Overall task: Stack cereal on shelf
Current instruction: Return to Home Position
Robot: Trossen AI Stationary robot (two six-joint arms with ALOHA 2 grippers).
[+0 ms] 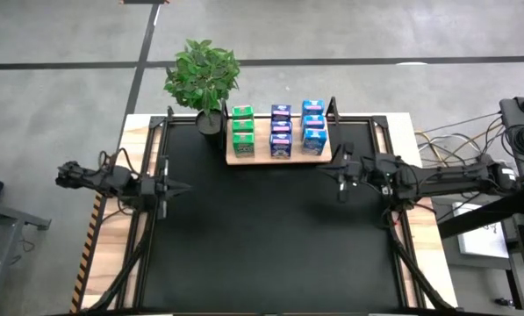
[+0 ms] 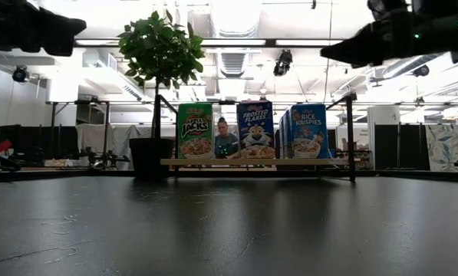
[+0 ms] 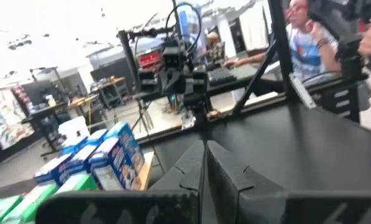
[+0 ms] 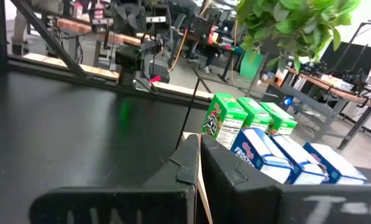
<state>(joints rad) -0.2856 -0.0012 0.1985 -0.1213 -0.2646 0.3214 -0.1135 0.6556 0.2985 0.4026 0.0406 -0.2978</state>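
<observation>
Cereal [image 1: 280, 130] is rowed by colour on shelf [image 1: 279, 160], so left gripper [image 1: 184, 187] and right gripper [image 1: 324, 169] are held clear, pressed together.

You had a leafy potted plant [image 1: 203, 75] at the far left corner of the black mat [image 1: 262, 237], which covered most of the wooden table [image 1: 426, 254]. Loose cables [image 1: 455, 139] lay on the floor to the right. A person [image 3: 306, 37] was in the room beyond.
</observation>
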